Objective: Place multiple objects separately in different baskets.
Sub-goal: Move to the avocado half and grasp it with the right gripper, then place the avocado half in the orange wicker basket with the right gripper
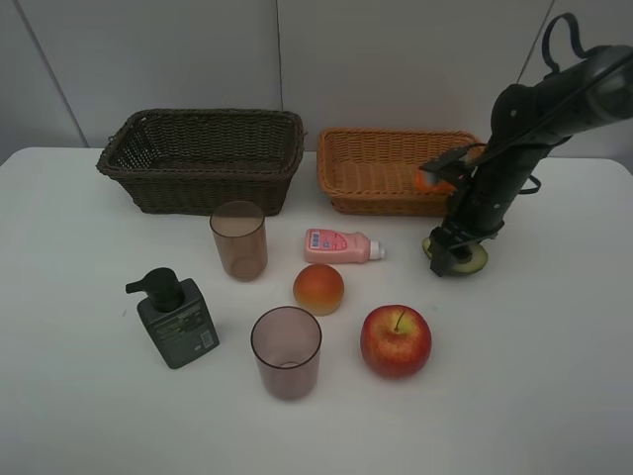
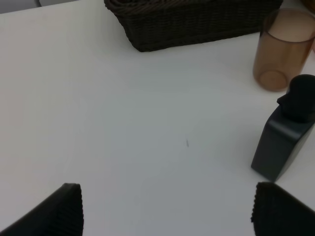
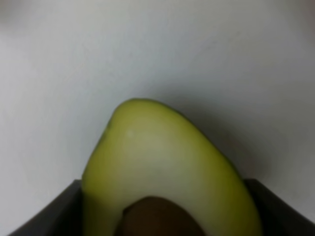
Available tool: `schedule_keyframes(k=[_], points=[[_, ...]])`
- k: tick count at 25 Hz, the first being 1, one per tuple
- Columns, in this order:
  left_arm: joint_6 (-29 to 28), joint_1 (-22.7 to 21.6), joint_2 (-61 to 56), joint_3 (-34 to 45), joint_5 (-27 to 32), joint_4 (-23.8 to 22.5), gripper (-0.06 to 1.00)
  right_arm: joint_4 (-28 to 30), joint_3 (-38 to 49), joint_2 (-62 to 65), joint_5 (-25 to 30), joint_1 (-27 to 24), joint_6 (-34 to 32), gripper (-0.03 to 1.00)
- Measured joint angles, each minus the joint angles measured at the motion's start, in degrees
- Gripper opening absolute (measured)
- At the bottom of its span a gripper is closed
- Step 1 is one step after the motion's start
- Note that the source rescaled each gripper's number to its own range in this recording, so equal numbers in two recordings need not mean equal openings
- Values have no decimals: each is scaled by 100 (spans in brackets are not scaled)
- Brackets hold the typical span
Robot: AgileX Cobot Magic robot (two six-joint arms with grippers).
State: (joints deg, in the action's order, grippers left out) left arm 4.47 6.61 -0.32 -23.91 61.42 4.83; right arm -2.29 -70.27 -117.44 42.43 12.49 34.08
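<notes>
My right gripper [image 1: 450, 255] is down on the table in front of the light orange-tan basket [image 1: 386, 139], shut on the avocado half [image 1: 473, 260]. The right wrist view shows the avocado half [image 3: 162, 167], pale green with a brown pit, filling the space between the dark fingers [image 3: 285, 206]. An orange tangerine [image 1: 430, 182] lies in the light basket, partly behind the arm. The dark brown basket [image 1: 203, 119] holds nothing that I can see. My left gripper [image 2: 167, 211] hangs open over bare table, near the dark green pump bottle [image 2: 285, 142].
On the table stand two brownish-pink cups [image 1: 238, 239] [image 1: 286, 351] and the pump bottle [image 1: 176, 322]. The pink bottle [image 1: 339, 245] lies on its side, with the peach-coloured fruit [image 1: 318, 289] and red apple [image 1: 396, 340] nearer the front. The left arm is outside the high view.
</notes>
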Motion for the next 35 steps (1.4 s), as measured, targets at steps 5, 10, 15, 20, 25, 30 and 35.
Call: schedule_keyframes(k=[5,10,15,20,25,30,35], points=[[0,0,0,0,0,0,93,0,-4,0,17,0,0,0],[0,0,0,0,0,0,93,0,-15,56,180,0,0,0],[0,0,0,0,0,0,93,-1,-66,296,569,0,0,0],[0,0,0,0,0,0,93,-1,-66,632,904,0,0,0],[0,0,0,0,0,0,93,1,-66,1047,1160,0,0,0],[0,0,0,0,0,0,93,5,-169,1268,1398,0,0,0],[0,0,0,0,0,0,93,5,-709,1271,1743,0,0,0]])
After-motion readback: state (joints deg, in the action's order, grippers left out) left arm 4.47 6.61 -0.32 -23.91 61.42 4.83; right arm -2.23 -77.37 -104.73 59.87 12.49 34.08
